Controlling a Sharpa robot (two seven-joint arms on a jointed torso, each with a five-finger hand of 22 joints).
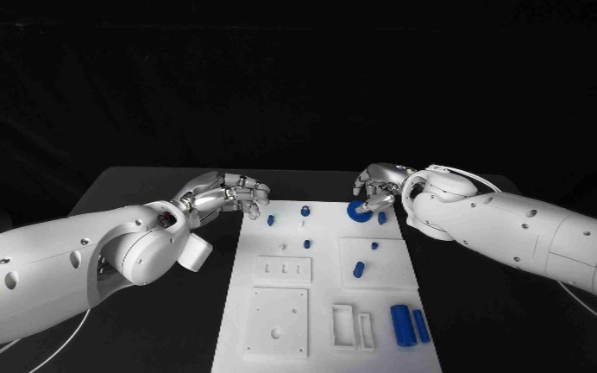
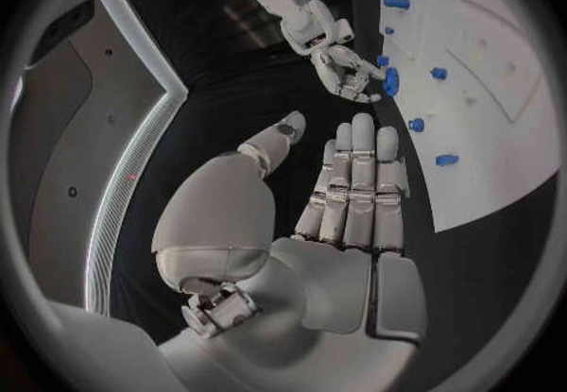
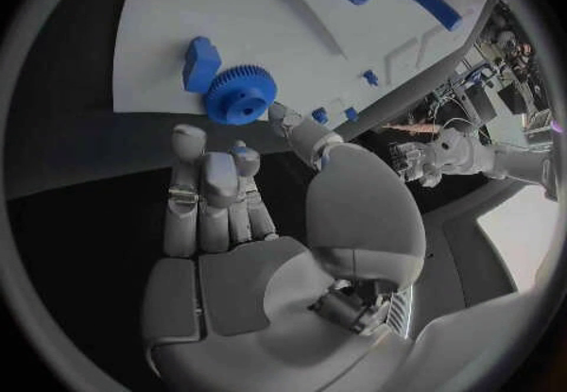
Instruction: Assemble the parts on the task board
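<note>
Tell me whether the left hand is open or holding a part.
Open. In the left wrist view the left hand has its fingers stretched out side by side, nothing in the palm; it hangs over the black table beside the task board.

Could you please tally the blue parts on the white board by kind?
Blue toothed gear: 1
Blue block beside it: 1
Long blue cylinders: 2
Small blue pieces: 5
Total: 9
</note>
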